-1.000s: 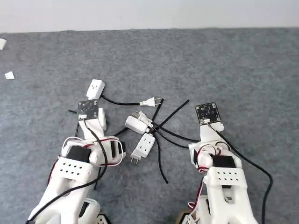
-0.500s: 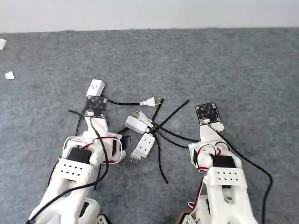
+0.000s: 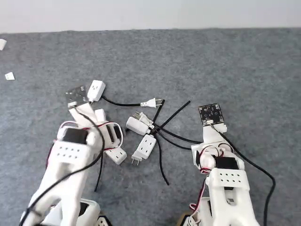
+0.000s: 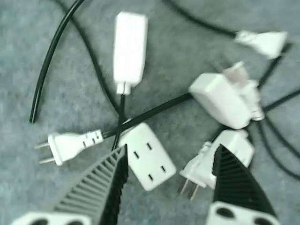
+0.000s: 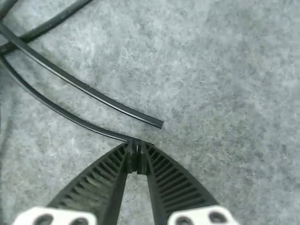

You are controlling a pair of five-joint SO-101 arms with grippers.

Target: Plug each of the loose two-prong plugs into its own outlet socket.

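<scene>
My left gripper (image 4: pixel 171 152) hangs open just above a white two-socket outlet block (image 4: pixel 147 161). A loose two-prong plug (image 4: pixel 70 145) on a black cord lies beside that block. A second pronged tap (image 4: pixel 201 166) lies by the other finger, and a bulky white adapter (image 4: pixel 225 101) lies beyond it. From above, the block (image 3: pixel 116 154) sits by the left arm (image 3: pixel 70 150), with the tap (image 3: pixel 146 146), the adapter (image 3: pixel 138 125) and another corded plug (image 3: pixel 150 102) to its right. My right gripper (image 5: pixel 136 149) is shut on nothing, over bare carpet beside a black cable end (image 5: pixel 158 124).
A white outlet (image 3: pixel 96 89) lies at the far left, joined by a black cord to the corded plug. Black cables (image 3: pixel 174 134) cross between the two arms. A slim white outlet (image 4: pixel 129 47) lies farther out. Grey carpet (image 3: pixel 244 70) covers the right and far side.
The left arm's wrist has swung leftward and lifted, uncovering the white outlet block beside it. The right arm has stayed still.
</scene>
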